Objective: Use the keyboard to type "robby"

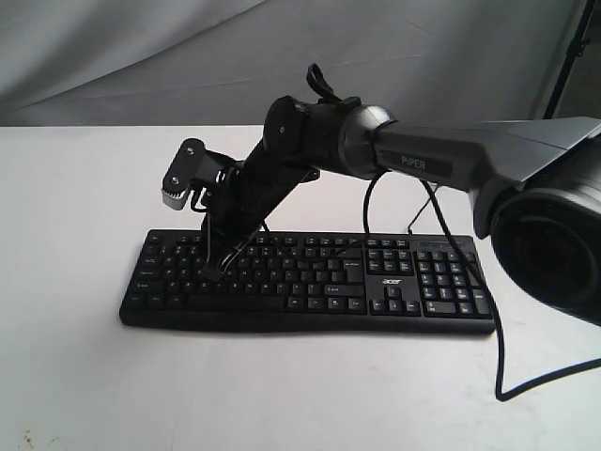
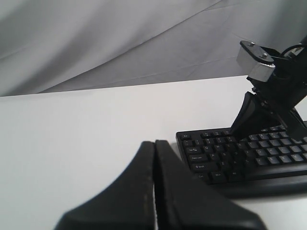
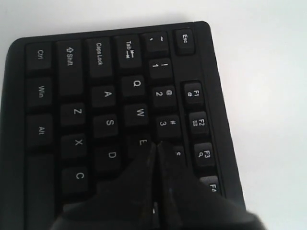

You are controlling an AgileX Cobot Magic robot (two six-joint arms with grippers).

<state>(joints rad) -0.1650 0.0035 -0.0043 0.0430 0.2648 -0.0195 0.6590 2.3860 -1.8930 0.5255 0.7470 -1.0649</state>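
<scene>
The black keyboard (image 1: 376, 293) lies flat across the white table, its "acer" logo beside the number pad. My right arm reaches across to the keyboard's left part. The right gripper (image 1: 209, 273) is shut, its tips coming down onto the letter keys. In the right wrist view the shut right gripper (image 3: 156, 144) points between the E key (image 3: 142, 142) and the 4 key, hiding the keys beneath it. The left gripper (image 2: 154, 143) is shut on nothing and is held up well short of the keyboard. It does not appear in the exterior view.
The white table (image 1: 84, 188) extends around the keyboard. A thin black cable (image 1: 499, 348) runs from behind the number pad and loops off the right side. A grey cloth backdrop (image 1: 141, 56) hangs behind. The right arm's body (image 1: 310, 141) rises over the keyboard's middle.
</scene>
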